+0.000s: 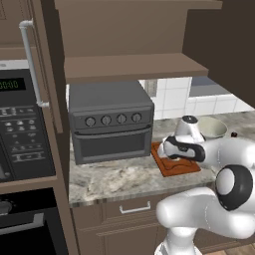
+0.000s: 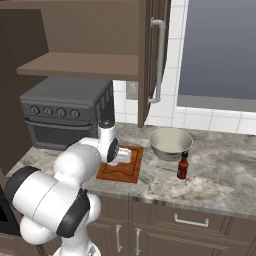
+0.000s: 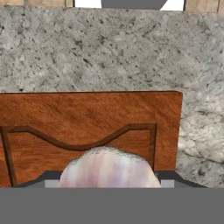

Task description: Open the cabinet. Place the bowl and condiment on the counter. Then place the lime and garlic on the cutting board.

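**Garlic right at the claw, over the cutting board**

Left base view: the cabinet is open, shelf bare. Below it a grey toaster oven sits on the table. The arm bends low over the cutting board, and its hand hides whatever's at the claw. The bowl pokes out behind the arm.

Right base view: the cabinet door stands swung out. The bowl sits on the table right of the cutting board, and the condiment stands upright just in front of the bowl. The wrist covers the board's left part.

Hand view: the garlic sits dead centre at the bottom, right at the claw, with the cutting board under it. Honestly can't tell if the claw is pinching it or let go, the fingers are hidden.
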Controlling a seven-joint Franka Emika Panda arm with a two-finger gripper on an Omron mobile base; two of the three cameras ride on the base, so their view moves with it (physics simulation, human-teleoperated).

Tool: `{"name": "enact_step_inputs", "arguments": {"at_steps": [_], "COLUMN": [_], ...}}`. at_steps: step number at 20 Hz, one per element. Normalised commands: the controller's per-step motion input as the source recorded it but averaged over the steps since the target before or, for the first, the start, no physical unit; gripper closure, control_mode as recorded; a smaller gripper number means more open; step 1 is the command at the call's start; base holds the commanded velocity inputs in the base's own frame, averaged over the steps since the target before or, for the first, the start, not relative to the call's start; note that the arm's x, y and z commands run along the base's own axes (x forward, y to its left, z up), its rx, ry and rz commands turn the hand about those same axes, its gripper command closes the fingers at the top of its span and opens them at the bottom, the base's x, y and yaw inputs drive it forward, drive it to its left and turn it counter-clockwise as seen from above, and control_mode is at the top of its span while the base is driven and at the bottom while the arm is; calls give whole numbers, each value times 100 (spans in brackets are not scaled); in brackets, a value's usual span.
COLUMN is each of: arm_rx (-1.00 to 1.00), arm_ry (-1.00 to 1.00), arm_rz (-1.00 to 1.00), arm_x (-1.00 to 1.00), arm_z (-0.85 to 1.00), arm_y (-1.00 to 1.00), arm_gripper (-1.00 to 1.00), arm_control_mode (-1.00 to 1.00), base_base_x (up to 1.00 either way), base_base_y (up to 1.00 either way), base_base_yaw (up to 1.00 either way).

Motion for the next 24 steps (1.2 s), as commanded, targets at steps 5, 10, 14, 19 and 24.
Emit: {"name": "enact_step_inputs", "arguments": {"at_steps": [5,10,14,19,24], "arm_rx": [-1,0,0,0,-1], "arm_ry": [3,2,2,3,1], "arm_rz": [0,0,0,0,0], "arm_x": [2,0,2,6,1], "arm_z": [-30,-23,-22,-21,-11], "arm_y": [0,0,-1,0,0], "arm_gripper": [100,100,100,100,-100], "arm_control_mode": [-100,-100,-100,-100,-100], "base_base_x": [0,0,0,0,0], "base_base_y": [0,0,0,0,0], "base_base_yaw": [0,0,0,0,0]}}
